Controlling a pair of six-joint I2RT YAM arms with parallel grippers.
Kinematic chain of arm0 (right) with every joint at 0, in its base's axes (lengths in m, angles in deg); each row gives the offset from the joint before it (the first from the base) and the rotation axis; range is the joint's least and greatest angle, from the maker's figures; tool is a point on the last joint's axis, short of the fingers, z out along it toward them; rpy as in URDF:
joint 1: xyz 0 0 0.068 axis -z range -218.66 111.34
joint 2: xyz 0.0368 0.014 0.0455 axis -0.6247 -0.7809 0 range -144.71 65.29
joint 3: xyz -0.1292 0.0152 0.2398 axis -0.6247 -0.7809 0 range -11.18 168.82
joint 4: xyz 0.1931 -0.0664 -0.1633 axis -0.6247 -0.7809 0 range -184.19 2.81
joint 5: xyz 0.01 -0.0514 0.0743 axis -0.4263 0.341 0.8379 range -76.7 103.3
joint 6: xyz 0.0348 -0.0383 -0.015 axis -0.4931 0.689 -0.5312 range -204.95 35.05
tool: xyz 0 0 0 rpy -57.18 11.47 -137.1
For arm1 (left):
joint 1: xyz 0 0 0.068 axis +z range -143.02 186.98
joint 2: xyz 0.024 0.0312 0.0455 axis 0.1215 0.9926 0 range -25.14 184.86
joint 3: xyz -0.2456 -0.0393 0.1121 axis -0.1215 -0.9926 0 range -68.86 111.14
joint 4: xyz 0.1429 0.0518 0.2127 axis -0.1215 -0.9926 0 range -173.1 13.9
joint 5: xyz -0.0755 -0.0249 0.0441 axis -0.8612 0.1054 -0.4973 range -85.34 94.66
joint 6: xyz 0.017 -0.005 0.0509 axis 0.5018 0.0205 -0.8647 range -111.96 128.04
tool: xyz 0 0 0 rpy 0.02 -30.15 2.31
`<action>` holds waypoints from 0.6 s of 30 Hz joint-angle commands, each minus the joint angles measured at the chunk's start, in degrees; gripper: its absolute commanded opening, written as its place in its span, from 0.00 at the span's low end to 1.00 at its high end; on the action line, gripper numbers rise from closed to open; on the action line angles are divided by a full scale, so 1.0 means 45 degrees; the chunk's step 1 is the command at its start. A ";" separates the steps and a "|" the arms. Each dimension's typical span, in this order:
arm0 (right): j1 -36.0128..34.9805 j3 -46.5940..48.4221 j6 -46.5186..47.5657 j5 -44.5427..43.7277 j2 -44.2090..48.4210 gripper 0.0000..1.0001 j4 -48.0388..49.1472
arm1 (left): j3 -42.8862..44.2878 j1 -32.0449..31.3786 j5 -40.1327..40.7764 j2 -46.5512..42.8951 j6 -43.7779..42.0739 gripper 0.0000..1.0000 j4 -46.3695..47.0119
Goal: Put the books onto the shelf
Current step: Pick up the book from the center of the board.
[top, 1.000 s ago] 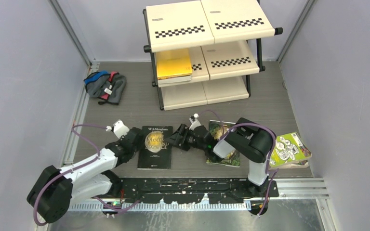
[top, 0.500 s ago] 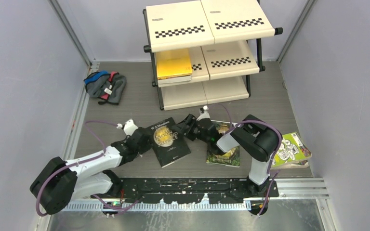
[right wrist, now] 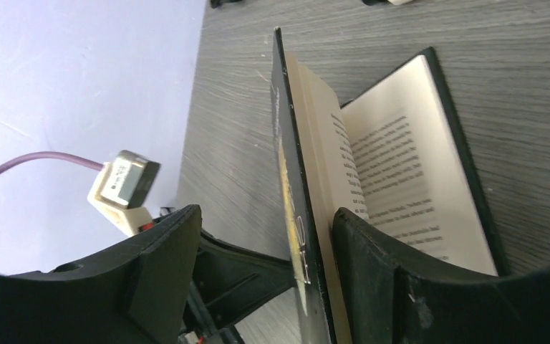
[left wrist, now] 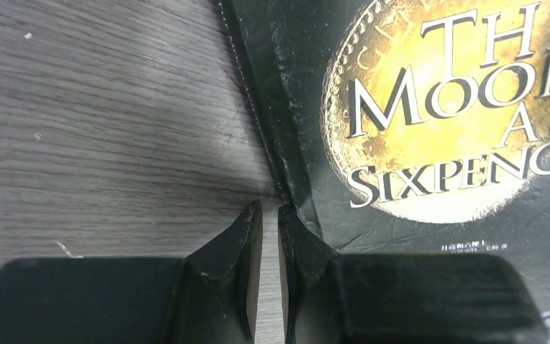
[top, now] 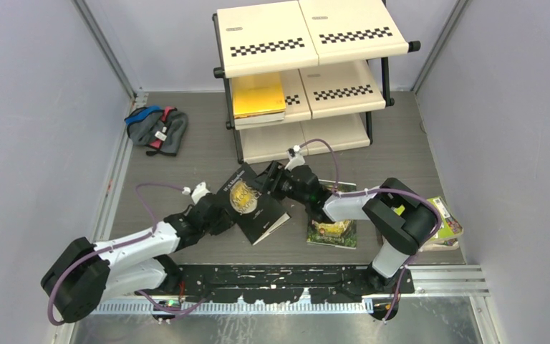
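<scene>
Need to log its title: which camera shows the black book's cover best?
Left wrist: the black book fills the right half of the frame and its large "Moon and Sixpence" lettering reads clearly, slightly cut at the edge. Top external shows the whole book small, title barely legible. Right wrist sees the cover edge-on, pages fanned open.

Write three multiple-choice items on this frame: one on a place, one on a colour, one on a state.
1. On which tier of the shelf does the yellow book lie?
A. top
B. middle, left side
C. bottom

2. What colour is the disc on the cover of the black book?
A. gold
B. silver
C. red

3. How is the black book?
A. lying flat and closed
B. standing on the top tier
C. raised on edge, partly open

Answers:
1 B: it shows just under the left half of the top board.
2 A: the left wrist view shows a gold coin behind the title.
3 C: the right wrist view shows the cover on edge and a printed page exposed.
</scene>
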 commanded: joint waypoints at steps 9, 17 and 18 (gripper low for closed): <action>-0.0555 0.0358 0.2045 -0.0254 0.1215 0.74 -0.4520 | 0.0063 -0.0175 -0.0817 -0.0869 0.0345 0.19 0.1309; -0.0560 -0.0076 0.1329 0.0908 0.0978 0.74 -0.3780 | 0.0006 -0.0180 -0.1007 -0.0251 0.0475 0.19 0.1777; -0.0564 -0.0168 0.1199 0.0996 0.0940 0.74 -0.3560 | 0.0001 -0.0176 -0.1022 -0.0210 0.0473 0.19 0.1783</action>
